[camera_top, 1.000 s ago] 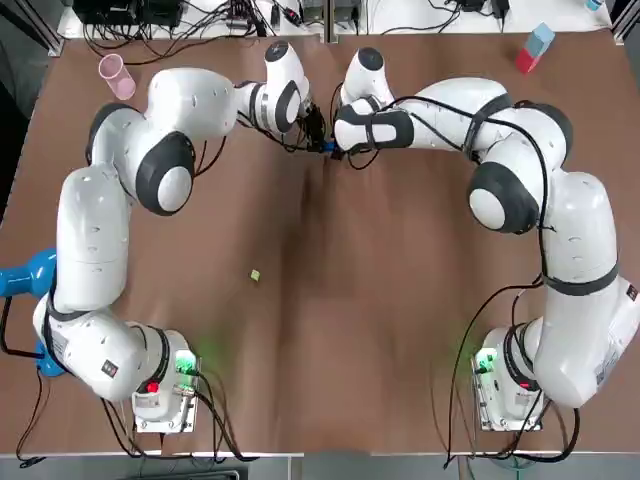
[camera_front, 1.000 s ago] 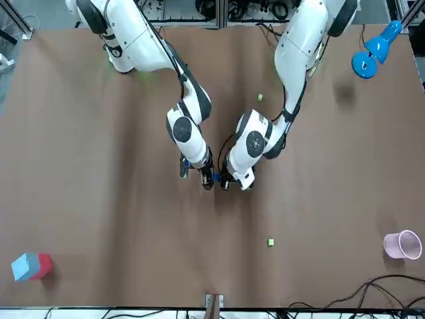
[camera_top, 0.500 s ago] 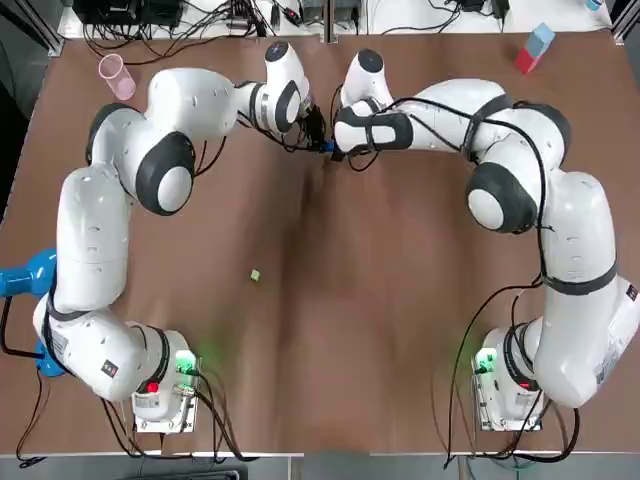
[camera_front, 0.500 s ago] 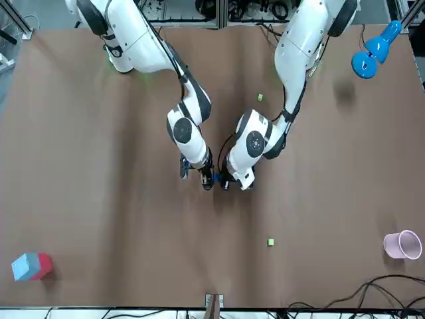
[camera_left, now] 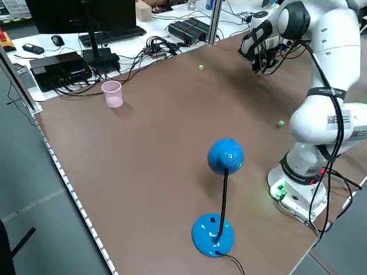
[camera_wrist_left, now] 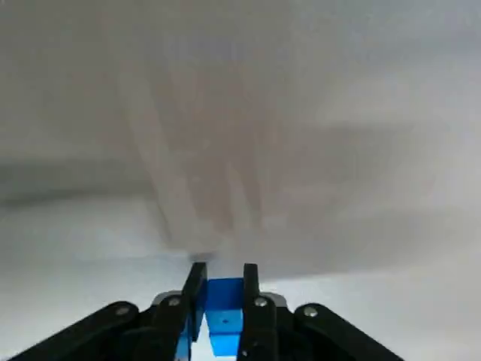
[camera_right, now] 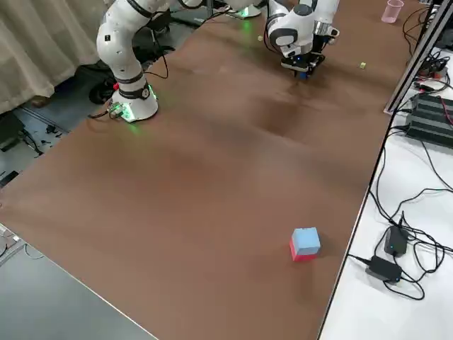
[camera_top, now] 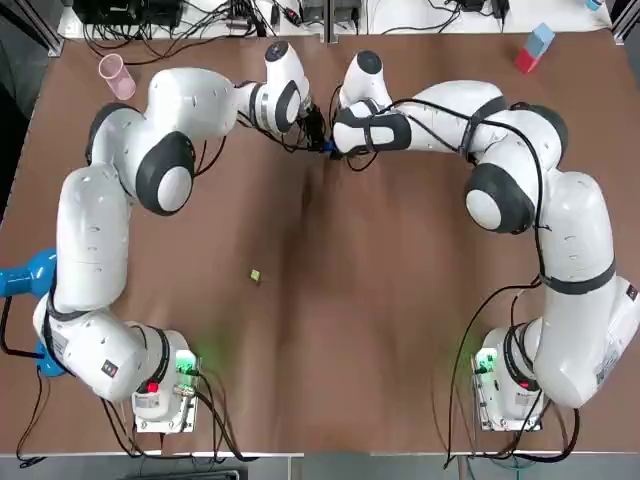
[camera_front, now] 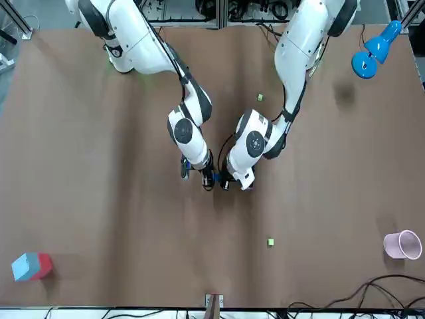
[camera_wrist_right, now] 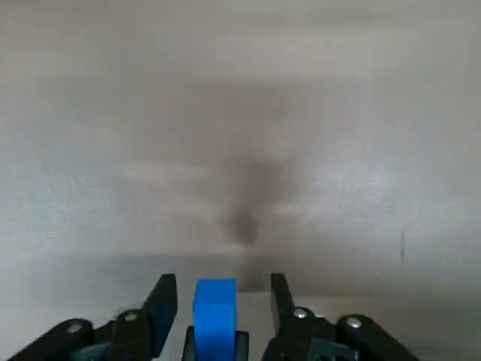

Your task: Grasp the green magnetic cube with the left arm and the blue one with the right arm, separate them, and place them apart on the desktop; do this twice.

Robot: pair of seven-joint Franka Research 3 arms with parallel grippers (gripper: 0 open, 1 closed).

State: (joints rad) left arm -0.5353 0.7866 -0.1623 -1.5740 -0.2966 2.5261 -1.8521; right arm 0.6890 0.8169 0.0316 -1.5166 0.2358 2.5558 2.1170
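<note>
Risk: the left end effector (camera_wrist_left: 224, 282) is pinched narrow on the blue cube (camera_wrist_left: 224, 304), the piece meant for the right arm, and no green shows in the grasp. Pulling apart now could separate nothing, or drop it. The right end effector (camera_wrist_right: 222, 284) stands wider, straddling apparently the same cube with gaps either side. Both arms reach low, tip to tip, near the middle of the bench. 2 small green cubes (camera_front: 270, 242) (camera_front: 259, 98) lie loose elsewhere.

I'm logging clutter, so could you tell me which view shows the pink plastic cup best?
Front view: the pink plastic cup stands largest, rim and wall clear. Top, left side and right side show it small and distant; wrist views miss it.
</note>
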